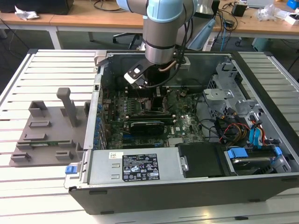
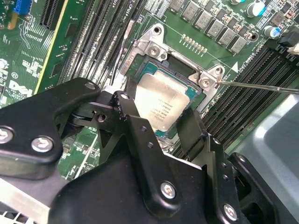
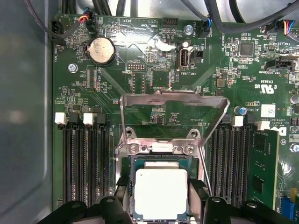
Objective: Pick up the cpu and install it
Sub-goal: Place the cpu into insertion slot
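Arm (image 1: pixel 161 28) upright, end effector (image 2: pixel 160 116) downward

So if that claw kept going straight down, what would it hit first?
Most likely the cpu, the silvery square chip lying directly below the gripper; how close they are is hard to judge.

My gripper (image 2: pixel 159 114) covers the near edge of the cpu (image 2: pixel 163 100) in the second wrist view. I cannot tell if they touch. The first wrist view's edge cuts my gripper off. In the exterior view my arm (image 1: pixel 161 37) blocks part of the motherboard (image 1: pixel 187 126).
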`<control>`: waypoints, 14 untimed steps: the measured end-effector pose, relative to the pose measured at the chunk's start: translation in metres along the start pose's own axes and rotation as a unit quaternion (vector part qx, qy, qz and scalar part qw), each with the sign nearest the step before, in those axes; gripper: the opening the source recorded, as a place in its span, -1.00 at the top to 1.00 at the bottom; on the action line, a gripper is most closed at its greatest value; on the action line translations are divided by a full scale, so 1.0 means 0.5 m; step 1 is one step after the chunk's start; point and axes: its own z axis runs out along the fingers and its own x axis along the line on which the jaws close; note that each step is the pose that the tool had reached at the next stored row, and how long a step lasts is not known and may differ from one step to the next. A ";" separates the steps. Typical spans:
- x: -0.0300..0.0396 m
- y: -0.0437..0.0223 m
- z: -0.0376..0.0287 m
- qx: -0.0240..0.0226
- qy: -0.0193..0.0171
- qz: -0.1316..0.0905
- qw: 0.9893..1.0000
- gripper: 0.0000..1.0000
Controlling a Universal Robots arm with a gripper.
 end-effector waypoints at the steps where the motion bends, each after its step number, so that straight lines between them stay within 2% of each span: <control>1: 0.000 0.000 -0.001 0.000 0.000 0.000 1.000 -0.23; 10: -0.001 -0.001 -0.020 0.000 0.000 0.000 1.000 -0.23; 14: -0.001 0.000 -0.022 0.000 0.000 0.000 1.000 -0.23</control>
